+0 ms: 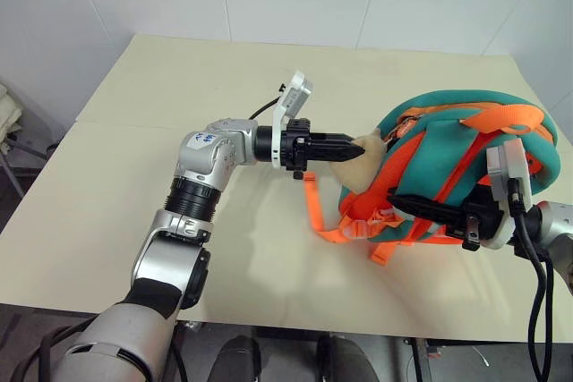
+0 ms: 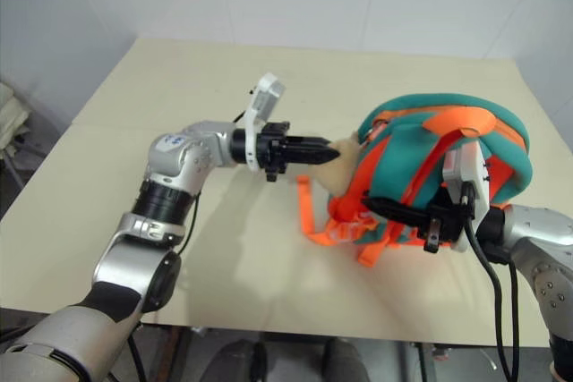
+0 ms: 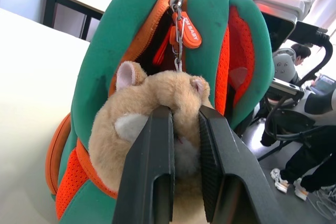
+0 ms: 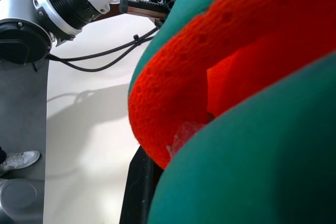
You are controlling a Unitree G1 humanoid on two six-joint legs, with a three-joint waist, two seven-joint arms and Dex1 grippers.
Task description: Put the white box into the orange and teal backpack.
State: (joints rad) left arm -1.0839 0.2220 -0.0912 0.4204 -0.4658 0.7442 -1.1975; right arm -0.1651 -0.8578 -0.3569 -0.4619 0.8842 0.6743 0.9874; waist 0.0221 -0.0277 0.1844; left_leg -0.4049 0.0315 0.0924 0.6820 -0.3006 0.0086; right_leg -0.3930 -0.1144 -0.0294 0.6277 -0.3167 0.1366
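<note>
The orange and teal backpack [image 1: 448,131] is held up off the table at the right, its straps [image 1: 336,221] hanging toward me. My left gripper [image 1: 352,149] points level at it and is shut on the tan plush animal head [image 3: 152,90] at its front. Just above the head an orange zipper pull [image 3: 185,30] hangs at the parted zipper. My right gripper [image 1: 398,200] is shut on the backpack's lower strap side, with orange mesh [image 4: 220,61] pressed against it. The white box is out of view.
A beige table [image 1: 179,87] spreads to the left and behind, its front edge close to me. White walls stand behind it. A person sits beyond the backpack [image 3: 302,51], and a shoe [image 4: 18,160] shows on the floor beside the table.
</note>
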